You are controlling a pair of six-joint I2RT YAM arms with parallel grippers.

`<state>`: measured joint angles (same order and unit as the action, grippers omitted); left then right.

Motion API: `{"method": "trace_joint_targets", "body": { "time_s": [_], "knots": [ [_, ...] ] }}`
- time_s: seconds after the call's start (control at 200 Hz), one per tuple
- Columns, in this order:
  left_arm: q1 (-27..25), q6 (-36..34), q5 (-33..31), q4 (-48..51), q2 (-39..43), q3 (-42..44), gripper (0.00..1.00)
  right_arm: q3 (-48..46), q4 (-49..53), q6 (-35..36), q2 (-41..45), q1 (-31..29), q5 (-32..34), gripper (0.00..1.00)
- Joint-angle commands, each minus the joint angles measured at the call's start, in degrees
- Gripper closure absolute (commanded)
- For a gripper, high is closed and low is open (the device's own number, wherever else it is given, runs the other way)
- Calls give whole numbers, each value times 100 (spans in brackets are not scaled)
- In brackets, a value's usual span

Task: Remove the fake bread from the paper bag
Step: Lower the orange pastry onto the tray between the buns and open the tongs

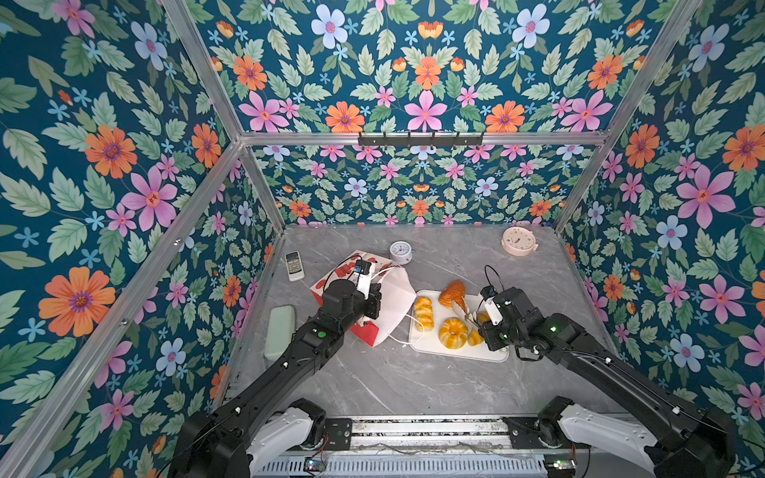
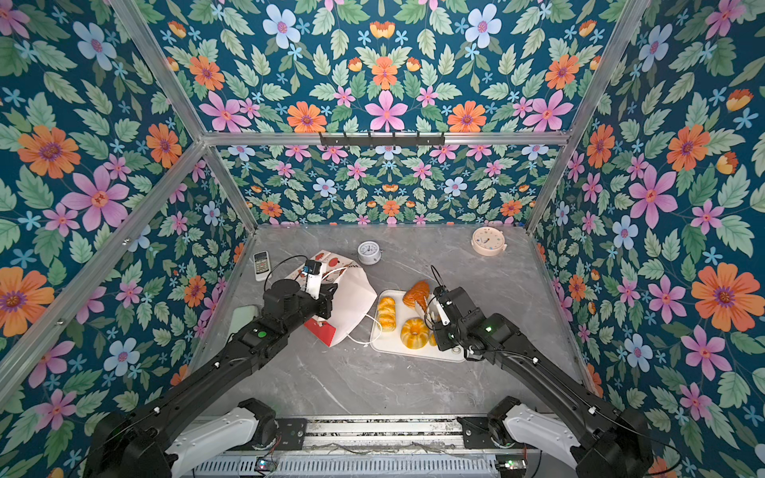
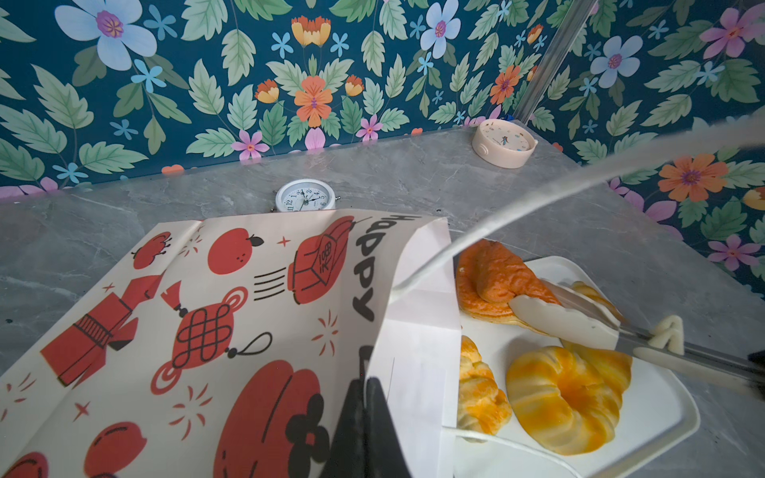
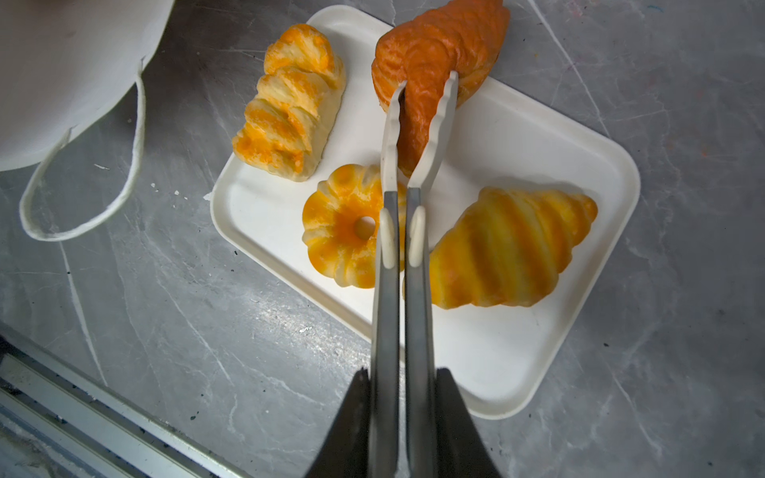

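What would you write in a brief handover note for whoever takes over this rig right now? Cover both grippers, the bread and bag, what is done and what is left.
Left gripper: shut on the paper bag at its mouth rim; the rim is held up above the table.
Right gripper: shut on tongs, which pinch the brown pastry at the far edge of the tray.
Done: twist loaf, fluted ring bun and croissant lie on the tray.
To do: release the brown pastry onto the tray; the bag's inside is hidden, so check it for more bread.
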<state>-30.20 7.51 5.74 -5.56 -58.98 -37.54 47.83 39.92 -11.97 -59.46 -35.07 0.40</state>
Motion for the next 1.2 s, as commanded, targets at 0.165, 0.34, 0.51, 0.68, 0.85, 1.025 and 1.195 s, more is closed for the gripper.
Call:
{"method": "trace_joint_targets", "body": {
  "time_s": [0.165,0.34,0.51,0.68,0.85,1.025,1.195],
  "knots": [
    [5,55,33,-226,14,46,100,-45,153,-312,-22,-8,164,91],
    [5,58,48,-244,26,59,100,-150,273,-572,140,2,215,91],
    [5,67,73,-252,21,56,100,-109,493,-829,39,-7,35,87],
    [3,73,66,-266,50,71,100,-138,714,-1130,11,-4,-77,80],
    [5,69,74,-279,36,89,100,-198,837,-1337,75,-4,-63,71],
    [5,74,80,-280,10,71,100,-210,832,-1411,92,-7,-102,68],
    [5,75,77,-279,0,72,100,-119,859,-1419,286,-2,-40,66]
  ]
}}
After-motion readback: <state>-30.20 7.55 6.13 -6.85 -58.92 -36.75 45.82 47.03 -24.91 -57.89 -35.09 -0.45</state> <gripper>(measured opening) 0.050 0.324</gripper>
